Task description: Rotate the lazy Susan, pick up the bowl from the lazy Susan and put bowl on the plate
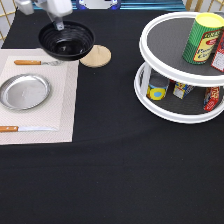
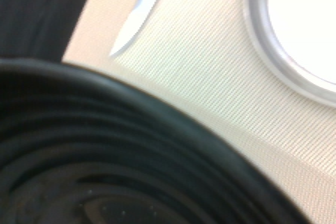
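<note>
The glossy black ridged bowl (image 1: 66, 41) hangs at the exterior view's top left, over the far corner of the placemat and beside the wooden disc. My gripper (image 1: 59, 26) is shut on the bowl's far rim. The silver plate (image 1: 24, 91) lies empty on the placemat, below and left of the bowl. The white two-tier lazy Susan (image 1: 165, 112) stands at the right, with no bowl on it. In the wrist view the bowl (image 2: 90, 160) fills the near part, with the plate's rim (image 2: 292, 65) beyond it.
A beige placemat (image 1: 60, 110) holds a fork (image 1: 35, 62) and a knife (image 1: 25, 129). A round wooden disc (image 1: 98, 56) lies next to the bowl. The lazy Susan carries a yellow-green can (image 1: 202, 39) on top and a can and small boxes below.
</note>
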